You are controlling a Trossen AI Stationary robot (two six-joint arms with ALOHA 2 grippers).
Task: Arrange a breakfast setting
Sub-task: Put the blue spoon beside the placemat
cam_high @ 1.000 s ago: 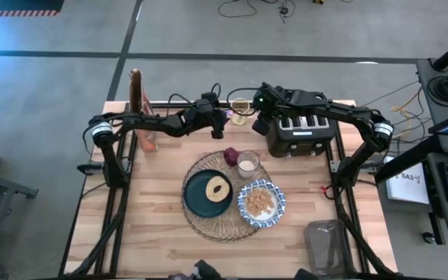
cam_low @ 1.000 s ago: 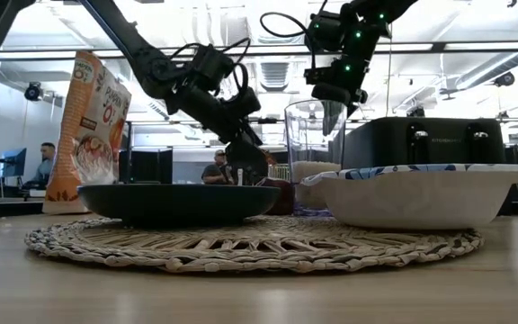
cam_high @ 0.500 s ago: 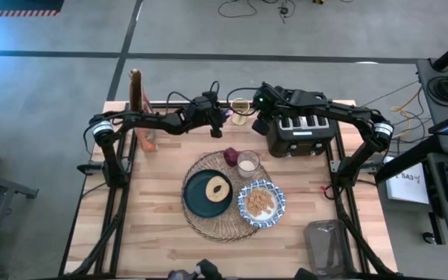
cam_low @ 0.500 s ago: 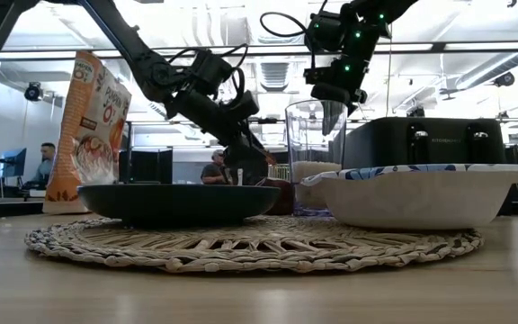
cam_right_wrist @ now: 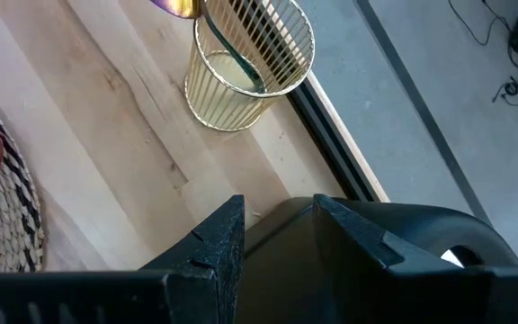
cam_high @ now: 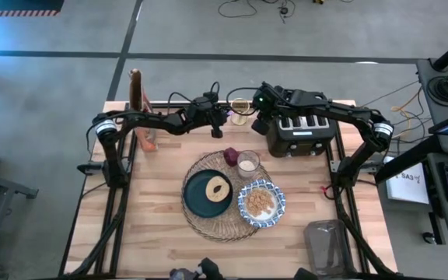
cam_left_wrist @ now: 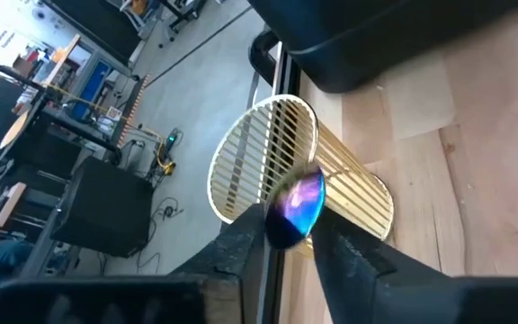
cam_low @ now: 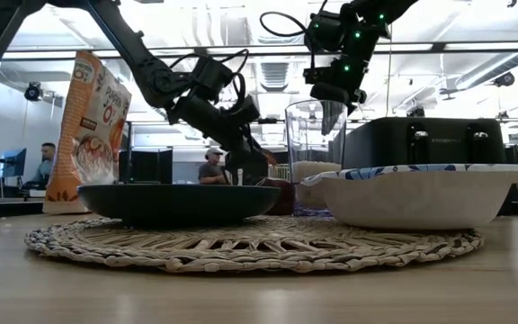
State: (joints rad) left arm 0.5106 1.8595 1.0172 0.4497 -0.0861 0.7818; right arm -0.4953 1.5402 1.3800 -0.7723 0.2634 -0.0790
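A gold wire holder [cam_high: 240,109] stands at the table's far edge, and an iridescent spoon [cam_left_wrist: 297,200] stands in it, bowl end up. My left gripper [cam_left_wrist: 290,238] reaches it from the left and is shut on the spoon. My right gripper [cam_high: 259,123] hangs open and holds nothing, above the left end of the black toaster [cam_high: 302,132]. On the woven placemat [cam_high: 201,227] sit the teal plate [cam_high: 197,196] with the bread ring [cam_high: 218,189], the patterned bowl [cam_high: 260,204], the glass [cam_high: 247,163] and the dark-red fruit [cam_high: 230,156]. My left gripper pinches the spoon's bowl end [cam_left_wrist: 302,193] between its two fingers, just above the holder's rim [cam_left_wrist: 241,148]. The fingers come from the table's left, slanting a little downward. The spoon's handle [cam_right_wrist: 236,58] still stands inside the holder.
The tall cereal bag [cam_high: 138,97] stands at the far left corner. A clear container [cam_high: 329,245] sits at the near right corner. In the low view a person [cam_low: 212,166] is seen in the room behind the table.
My left gripper has drawn its fingers together around the spoon's bowl end at the holder, hardly shifting otherwise. The spoon and the holder have stayed where they were.
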